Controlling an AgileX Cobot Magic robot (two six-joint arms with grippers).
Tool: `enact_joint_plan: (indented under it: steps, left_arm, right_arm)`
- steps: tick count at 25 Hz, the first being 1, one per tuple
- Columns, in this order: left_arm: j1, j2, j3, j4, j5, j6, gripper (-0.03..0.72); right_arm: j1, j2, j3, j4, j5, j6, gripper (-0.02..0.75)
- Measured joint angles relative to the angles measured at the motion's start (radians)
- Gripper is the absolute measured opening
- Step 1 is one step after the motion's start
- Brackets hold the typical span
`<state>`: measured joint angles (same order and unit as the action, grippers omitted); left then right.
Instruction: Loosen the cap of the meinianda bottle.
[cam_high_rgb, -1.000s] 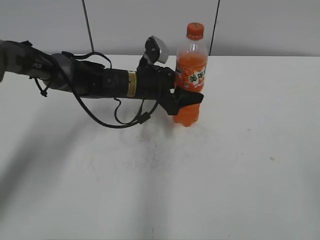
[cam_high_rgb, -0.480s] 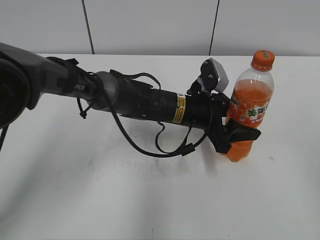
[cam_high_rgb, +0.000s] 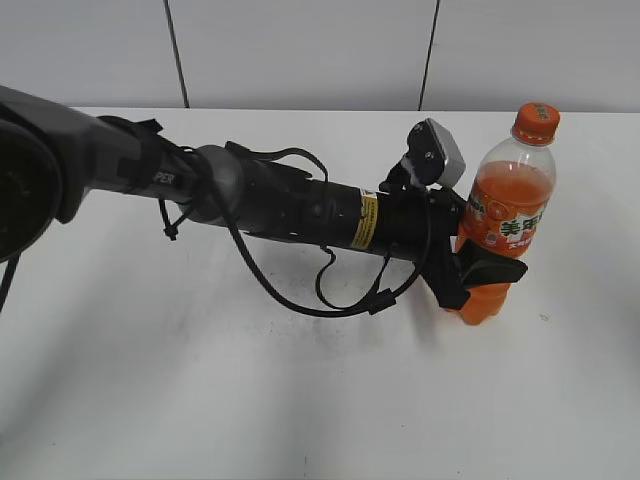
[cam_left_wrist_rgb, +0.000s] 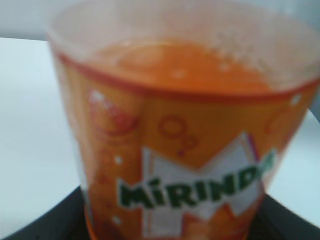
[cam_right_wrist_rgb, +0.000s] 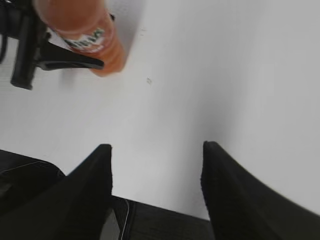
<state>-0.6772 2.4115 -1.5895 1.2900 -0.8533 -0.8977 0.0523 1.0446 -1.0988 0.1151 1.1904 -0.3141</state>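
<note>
Exterior view: the left arm (cam_high_rgb: 270, 205) reaches across the white worktop (cam_high_rgb: 300, 400) from its left edge to the right half, where the left gripper (cam_high_rgb: 478, 268) has its black fingers (cam_high_rgb: 490, 266) clamped around the lower body of the meinianda bottle (cam_high_rgb: 503, 225). The bottle stands near the right edge, closer to the far edge than the near one, and leans slightly to the right at the top. Its base looks to be at or just above the surface; whether it touches cannot be told. The cap (cam_high_rgb: 535, 122) is on the neck, with nothing touching it.

Left wrist view: the bottle (cam_left_wrist_rgb: 180, 150) fills the frame, blurred, with the level of the orange soda near the top and a label band reading MIRINDA below. The black fingers (cam_left_wrist_rgb: 45, 227) show only as dark shapes at the bottom corners, hugging both sides of the bottle.

Right wrist view: the right gripper (cam_right_wrist_rgb: 156, 172) hangs above bare worktop (cam_right_wrist_rgb: 225, 75) with its two dark fingers (cam_right_wrist_rgb: 92, 172) spread wide apart and nothing between them. The bottle (cam_right_wrist_rgb: 85, 35), held in the left gripper (cam_right_wrist_rgb: 57, 52), sits well apart from it at the upper left of that view.
</note>
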Motion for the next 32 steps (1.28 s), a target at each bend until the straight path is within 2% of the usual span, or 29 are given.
enact_joint_plan:
  steps: [2,6,13,21,32]
  left_arm:
    - [0.000,0.000,0.000,-0.002,0.005,0.000,0.418]
    - [0.000,0.000,0.000,-0.001,0.005,0.000,0.418]
    - [0.000,0.000,0.000,0.001,0.008,0.000,0.418]
    - [-0.001,0.000,0.000,0.004,0.013,0.000,0.414]
    - [-0.001,0.000,0.000,0.005,0.014,0.000,0.414]
  right_arm:
    - [0.018,0.085,-0.075,0.018,0.008,-0.017,0.428]
    - [0.112,0.244,-0.219,0.013,0.020,-0.015,0.427]
    - [0.256,0.460,-0.418,0.012,0.021,0.112,0.414]
    - [0.272,0.562,-0.442,0.006,0.021,0.148,0.397]
    - [0.272,0.575,-0.411,-0.008,0.027,0.151,0.397]
